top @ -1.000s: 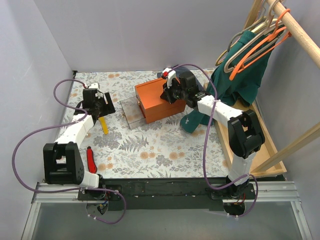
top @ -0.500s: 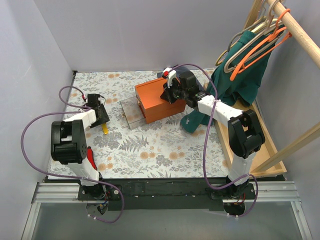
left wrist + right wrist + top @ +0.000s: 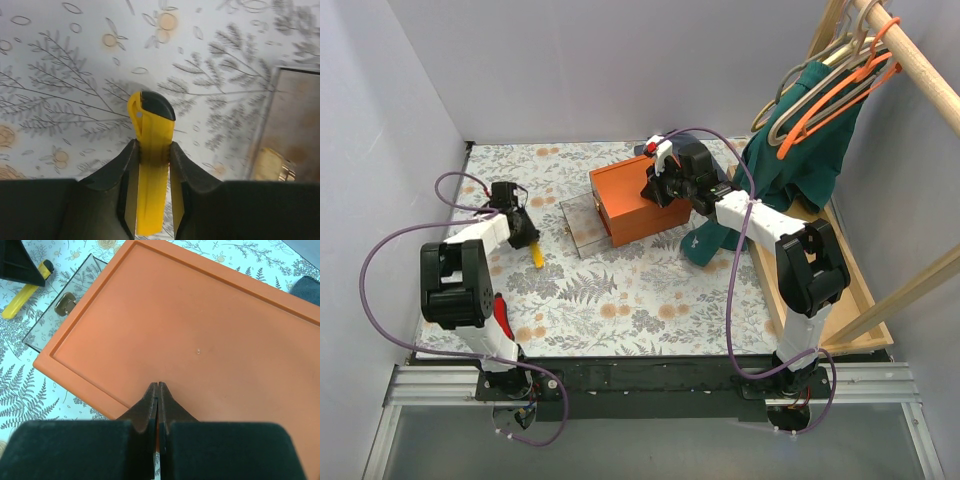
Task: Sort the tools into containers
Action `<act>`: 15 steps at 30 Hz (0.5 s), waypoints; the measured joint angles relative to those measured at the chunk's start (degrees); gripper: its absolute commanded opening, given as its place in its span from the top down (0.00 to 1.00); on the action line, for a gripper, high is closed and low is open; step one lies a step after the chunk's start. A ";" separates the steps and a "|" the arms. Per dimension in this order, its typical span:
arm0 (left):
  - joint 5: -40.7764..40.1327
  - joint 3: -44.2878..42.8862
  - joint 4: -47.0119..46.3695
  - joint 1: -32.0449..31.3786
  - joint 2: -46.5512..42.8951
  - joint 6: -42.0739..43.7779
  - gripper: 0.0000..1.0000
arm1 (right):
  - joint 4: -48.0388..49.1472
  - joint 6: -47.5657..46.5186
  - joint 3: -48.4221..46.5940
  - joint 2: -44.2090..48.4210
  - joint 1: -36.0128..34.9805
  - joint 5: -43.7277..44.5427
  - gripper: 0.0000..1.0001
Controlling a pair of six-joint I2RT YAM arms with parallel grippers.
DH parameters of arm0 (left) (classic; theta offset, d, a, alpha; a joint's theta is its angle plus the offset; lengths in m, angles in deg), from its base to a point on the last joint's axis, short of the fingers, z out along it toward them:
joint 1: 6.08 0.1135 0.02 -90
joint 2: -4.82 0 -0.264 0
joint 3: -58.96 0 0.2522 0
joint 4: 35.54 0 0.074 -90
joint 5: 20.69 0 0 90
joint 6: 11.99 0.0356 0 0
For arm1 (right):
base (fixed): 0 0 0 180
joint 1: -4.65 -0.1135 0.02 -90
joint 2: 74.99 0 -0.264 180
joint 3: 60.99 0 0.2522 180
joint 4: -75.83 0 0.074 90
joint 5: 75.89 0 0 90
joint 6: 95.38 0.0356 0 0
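My left gripper is shut on a yellow tool with a black tip, low over the flowered tablecloth at the left. In the left wrist view both jaws press on the yellow tool, with the gripper near its black tip. The orange box stands in the middle with its lid closed, and the clear box lies against its left side. My right gripper is shut and empty just above the orange lid. A red-handled tool lies near the left arm's base.
A green cloth and several hangers hang from a wooden rail at the right. A long wooden tray runs along the right edge. The clear box's edge also shows in the left wrist view.
The left arm folded back and its gripper came down over the yellow tool and shut on it. The tool shifted slightly to the right. The right arm has not moved.
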 measured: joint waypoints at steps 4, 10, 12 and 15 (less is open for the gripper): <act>6.62 -1.11 2.23 -0.11 -5.20 -3.82 1.00 | 0.02 -0.02 0.02 0.00 0.00 0.00 0.99; 18.36 -4.72 -1.95 -0.63 -12.35 -9.22 1.00 | 0.09 -0.04 0.04 0.00 0.00 0.00 0.99; 22.14 -5.20 -4.52 -1.29 -12.52 -10.78 1.00 | 0.09 -0.09 0.04 0.00 0.00 0.00 0.99; 25.59 -5.20 -7.02 -3.21 -11.28 -12.28 1.00 | 0.09 -0.20 0.04 0.00 0.00 0.00 0.99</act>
